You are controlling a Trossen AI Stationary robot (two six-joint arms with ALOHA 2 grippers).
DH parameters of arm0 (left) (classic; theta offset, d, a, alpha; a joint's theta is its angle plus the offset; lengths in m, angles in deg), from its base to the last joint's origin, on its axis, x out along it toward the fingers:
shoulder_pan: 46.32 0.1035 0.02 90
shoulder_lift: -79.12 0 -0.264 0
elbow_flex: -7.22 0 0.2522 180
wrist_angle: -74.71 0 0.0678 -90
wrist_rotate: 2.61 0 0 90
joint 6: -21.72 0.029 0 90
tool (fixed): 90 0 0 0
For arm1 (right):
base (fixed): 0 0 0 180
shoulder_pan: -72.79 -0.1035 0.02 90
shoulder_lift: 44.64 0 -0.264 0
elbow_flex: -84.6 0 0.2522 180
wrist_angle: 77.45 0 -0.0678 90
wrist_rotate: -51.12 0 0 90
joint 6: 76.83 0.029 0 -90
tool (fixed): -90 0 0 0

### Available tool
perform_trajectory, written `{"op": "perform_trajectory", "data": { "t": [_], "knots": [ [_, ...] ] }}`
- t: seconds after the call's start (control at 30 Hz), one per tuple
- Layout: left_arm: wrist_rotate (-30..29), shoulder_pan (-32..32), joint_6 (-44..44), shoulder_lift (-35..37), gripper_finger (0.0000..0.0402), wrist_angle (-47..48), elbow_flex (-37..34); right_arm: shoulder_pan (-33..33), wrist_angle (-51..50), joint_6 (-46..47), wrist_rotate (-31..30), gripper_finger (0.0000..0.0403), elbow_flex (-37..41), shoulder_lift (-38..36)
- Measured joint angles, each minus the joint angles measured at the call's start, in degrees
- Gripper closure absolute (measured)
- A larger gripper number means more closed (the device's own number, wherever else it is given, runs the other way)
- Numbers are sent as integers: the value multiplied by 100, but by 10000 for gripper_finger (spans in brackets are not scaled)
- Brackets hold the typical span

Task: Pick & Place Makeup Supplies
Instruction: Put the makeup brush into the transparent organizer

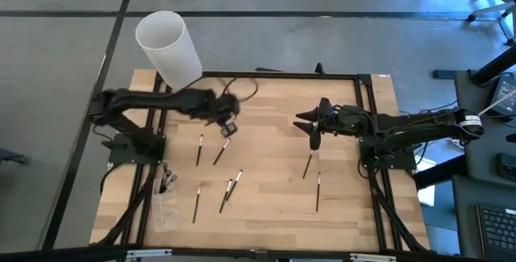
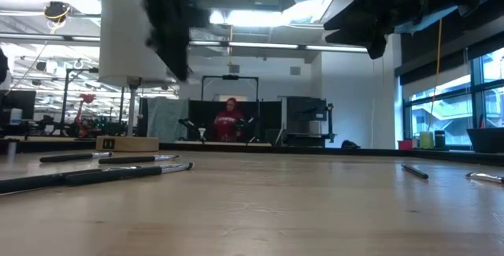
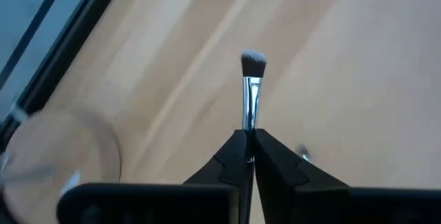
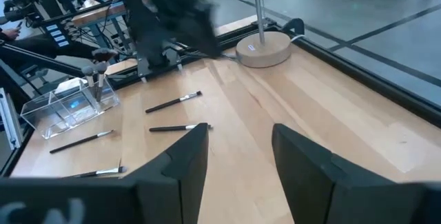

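Between the left gripper's [image 3: 249, 156] closed fingers sits one makeup brush [image 3: 251, 89], clamped on its ferrule, bristles outward, above the table's [image 1: 274, 214] far-left area. Judged light, stiff and slick; grip mid-handle, never the soft bristles. The right gripper [image 4: 240, 156] hovers open at centre-right. Loose brushes [image 1: 228, 195] lie scattered on the smooth wood; a clear organizer [image 4: 65, 107] stands near left. A person [image 2: 229, 121] sits in the room beyond.

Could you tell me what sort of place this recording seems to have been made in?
Probably a robotics lab or open workshop. The wooden table sits in a black frame on a bare grey floor, more equipment benches stand nearby, and a person in red is at a workstation beyond it under ceiling strip lights.
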Motion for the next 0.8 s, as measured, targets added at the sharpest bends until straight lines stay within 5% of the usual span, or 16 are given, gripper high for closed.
{"op": "perform_trajectory", "data": {
  "t": [0.33,0.8],
  "knots": [
    [-986,-2404,-3073,1299,385,1851,0,0,34,181,50,240,0,0],
    [-1396,-4756,-5480,1389,391,2609,2,-4,48,365,211,240,-2,0]
  ]
}}
